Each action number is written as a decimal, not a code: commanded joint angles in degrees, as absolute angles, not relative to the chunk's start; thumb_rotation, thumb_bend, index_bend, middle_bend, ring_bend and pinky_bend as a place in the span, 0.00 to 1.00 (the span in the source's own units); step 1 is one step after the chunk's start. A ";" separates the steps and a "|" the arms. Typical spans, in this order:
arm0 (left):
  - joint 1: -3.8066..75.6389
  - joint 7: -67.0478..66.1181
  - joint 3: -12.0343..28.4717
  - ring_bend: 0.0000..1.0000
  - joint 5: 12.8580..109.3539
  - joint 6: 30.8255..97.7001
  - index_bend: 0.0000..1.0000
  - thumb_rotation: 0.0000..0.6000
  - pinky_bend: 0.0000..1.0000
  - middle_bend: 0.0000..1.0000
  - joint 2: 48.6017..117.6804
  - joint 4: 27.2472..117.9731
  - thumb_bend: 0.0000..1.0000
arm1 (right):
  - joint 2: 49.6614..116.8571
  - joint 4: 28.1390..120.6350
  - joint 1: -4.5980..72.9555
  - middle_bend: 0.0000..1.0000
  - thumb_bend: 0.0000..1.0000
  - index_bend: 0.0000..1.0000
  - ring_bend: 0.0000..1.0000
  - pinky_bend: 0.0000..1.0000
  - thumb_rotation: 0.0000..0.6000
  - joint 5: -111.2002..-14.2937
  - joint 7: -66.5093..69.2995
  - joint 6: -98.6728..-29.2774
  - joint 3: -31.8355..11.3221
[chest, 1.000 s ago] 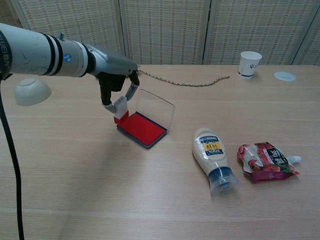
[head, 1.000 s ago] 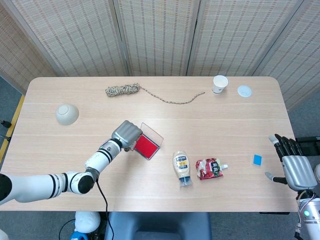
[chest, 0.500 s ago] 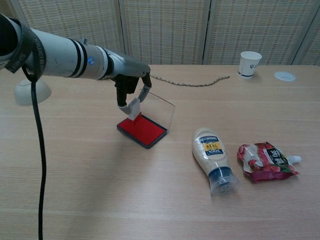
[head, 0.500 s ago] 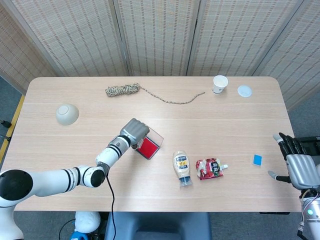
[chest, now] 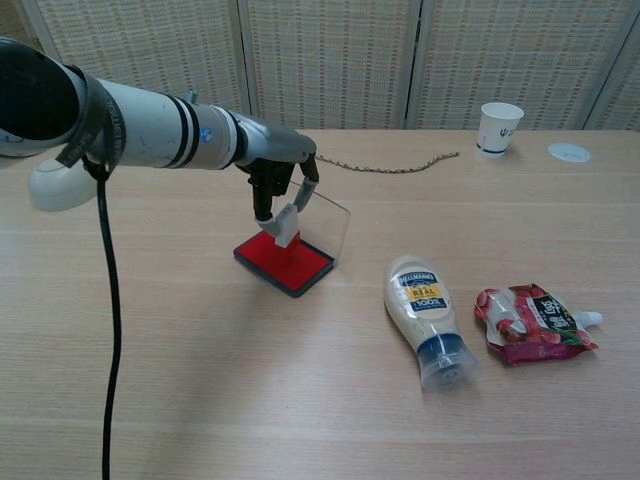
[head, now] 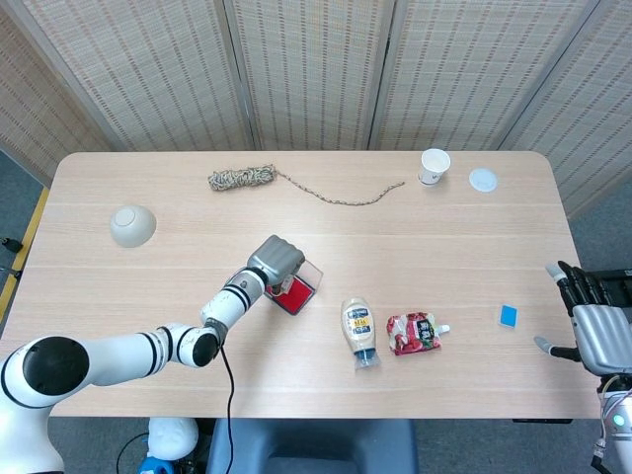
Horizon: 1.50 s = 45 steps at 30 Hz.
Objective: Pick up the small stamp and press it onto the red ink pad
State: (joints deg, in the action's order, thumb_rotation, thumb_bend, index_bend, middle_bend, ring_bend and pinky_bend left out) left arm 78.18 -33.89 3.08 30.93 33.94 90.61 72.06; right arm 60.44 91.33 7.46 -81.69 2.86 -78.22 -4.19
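My left hand (chest: 280, 180) (head: 276, 262) holds the small white stamp (chest: 284, 224) between its fingers, just above the red ink pad (chest: 285, 258). The pad lies in a dark tray with its clear lid (chest: 325, 220) standing open behind it. In the head view the hand covers only part of the pad (head: 294, 292) and leaves some of the stamp in sight. I cannot tell whether the stamp touches the red surface. My right hand (head: 596, 326) hangs at the table's right edge with fingers spread and nothing in it.
A mayonnaise bottle (chest: 425, 315) and a red pouch (chest: 530, 322) lie right of the pad. A rope (head: 296, 183), a paper cup (head: 433, 165) and a white lid (head: 482, 179) sit at the back. A bowl (head: 131, 224) stands far left; a blue card (head: 508, 315) lies near my right hand.
My left hand carried the stamp rightward from the pad's left corner to over the pad's middle. The right hand drifted slightly right.
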 commanded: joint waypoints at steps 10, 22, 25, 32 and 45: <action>77.60 -30.62 2.57 0.84 33.36 32.79 0.77 1.00 0.94 1.00 91.94 69.64 0.53 | 60.54 91.35 7.36 0.00 0.11 0.00 0.00 0.00 1.00 -81.61 2.57 -78.42 -4.28; 76.76 -27.90 2.42 0.84 35.94 32.19 0.77 1.00 0.94 1.00 93.02 68.13 0.53 | 60.65 91.43 7.25 0.00 0.11 0.00 0.00 0.00 1.00 -81.58 2.22 -78.59 -4.30; 76.49 -27.31 2.35 0.84 36.48 32.04 0.77 1.00 0.94 1.00 93.30 67.68 0.53 | 60.66 91.39 7.25 0.00 0.11 0.00 0.00 0.00 1.00 -81.54 2.20 -78.54 -4.31; 76.18 -26.00 2.55 0.84 38.04 31.42 0.77 1.00 0.94 1.00 94.24 66.40 0.53 | 60.79 91.34 7.32 0.00 0.11 0.00 0.00 0.00 1.00 -81.37 1.91 -78.38 -4.37; 75.15 -23.65 3.09 0.84 40.17 31.10 0.77 1.00 0.94 1.00 94.71 65.54 0.53 | 60.80 91.39 7.22 0.00 0.11 0.00 0.00 0.00 1.00 -81.41 1.90 -78.59 -4.42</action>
State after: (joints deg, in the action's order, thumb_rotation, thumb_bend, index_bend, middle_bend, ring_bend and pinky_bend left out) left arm 75.20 -23.70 3.04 40.12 31.05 94.75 65.48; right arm 60.82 91.38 7.24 -81.40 1.89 -78.59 -4.42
